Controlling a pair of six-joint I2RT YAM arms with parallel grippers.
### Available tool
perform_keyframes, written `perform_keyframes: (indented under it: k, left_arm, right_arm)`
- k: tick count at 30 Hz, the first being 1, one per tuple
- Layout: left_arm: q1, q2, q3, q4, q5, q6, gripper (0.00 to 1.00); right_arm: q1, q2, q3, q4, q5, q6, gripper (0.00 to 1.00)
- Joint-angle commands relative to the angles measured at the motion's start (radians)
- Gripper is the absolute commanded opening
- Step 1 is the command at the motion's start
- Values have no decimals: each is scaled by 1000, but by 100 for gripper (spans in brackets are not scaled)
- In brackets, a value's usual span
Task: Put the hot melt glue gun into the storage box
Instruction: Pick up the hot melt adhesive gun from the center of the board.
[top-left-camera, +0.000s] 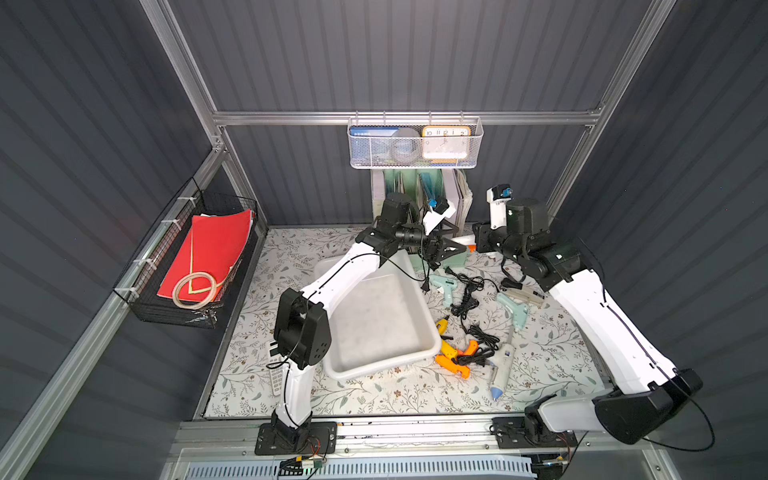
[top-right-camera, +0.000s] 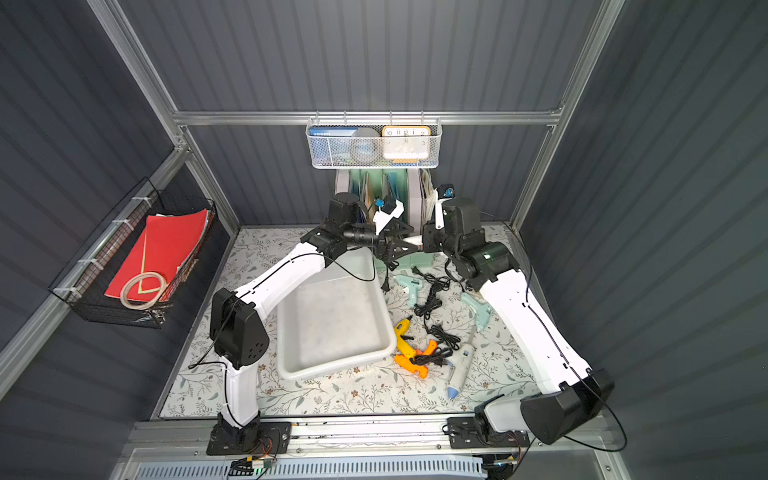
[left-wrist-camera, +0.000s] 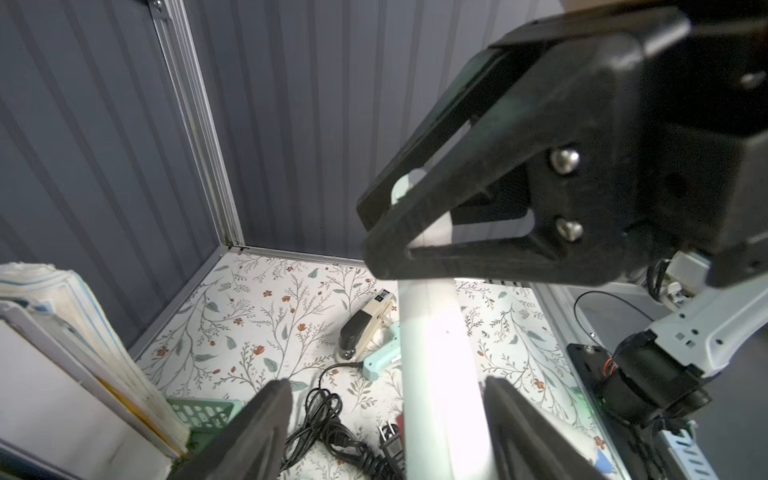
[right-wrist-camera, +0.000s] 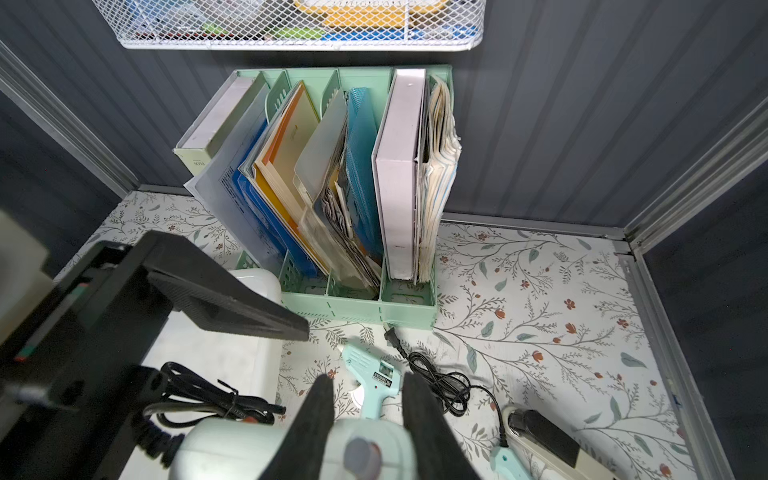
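A pale mint hot melt glue gun (right-wrist-camera: 365, 453) hangs in the air at the back middle, above the far corner of the storage box (top-left-camera: 432, 332). My right gripper (right-wrist-camera: 368, 380) is shut on its body. My left gripper (left-wrist-camera: 388, 384) is open around the same gun (left-wrist-camera: 436, 353): one finger (left-wrist-camera: 511, 415) lies against it, the other finger (left-wrist-camera: 266, 419) stands clear. In both top views the two grippers meet nose to nose, with a bit of the gun (top-left-camera: 463, 240) (top-right-camera: 412, 240) showing between them. Its black cord and plug (top-left-camera: 424, 286) dangle by the box's right rim. The white box (top-right-camera: 332, 320) holds nothing.
More glue guns lie right of the box: two mint (top-left-camera: 444, 286) (top-left-camera: 513, 307), a yellow (top-left-camera: 442, 328), an orange (top-left-camera: 455, 361), a white (top-left-camera: 503, 370), with tangled cords (top-left-camera: 469, 299). A stapler (top-left-camera: 523, 291) lies near them. The mint file holder (right-wrist-camera: 357, 303) stands behind; a wire basket (top-left-camera: 187, 266) hangs left.
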Motion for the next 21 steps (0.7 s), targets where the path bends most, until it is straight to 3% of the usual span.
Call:
perform_keyframes:
  k: [1,5,12,13,15,19,21]
  left_arm:
    - [3,-5,-1,51,-7,-27,58]
    - [3,-18,-24,73,-30,-45,33]
    - [3,-74,-87,92,-72,-72,0]
    - [3,-90,-101,110,-92,-84,0]
    - [3,-126,-132,147,-143,-110,0]
    - [4,-229,-222,247,-263,-182,0]
    - [6,-281,-264,277,-323,-207,0]
  right_arm:
    - [9,2,-6,49,19,-11,0]
    - [10,3,-12,51,28,-12,0]
    - [12,0,-16,57,28,-14,0]
    - [11,-2,-16,56,25,-14,5]
    - [12,-11,-17,59,25,-13,38]
    - [12,-44,-48,83,62,-3,88]
    - [11,-68,-75,107,92,7,99]
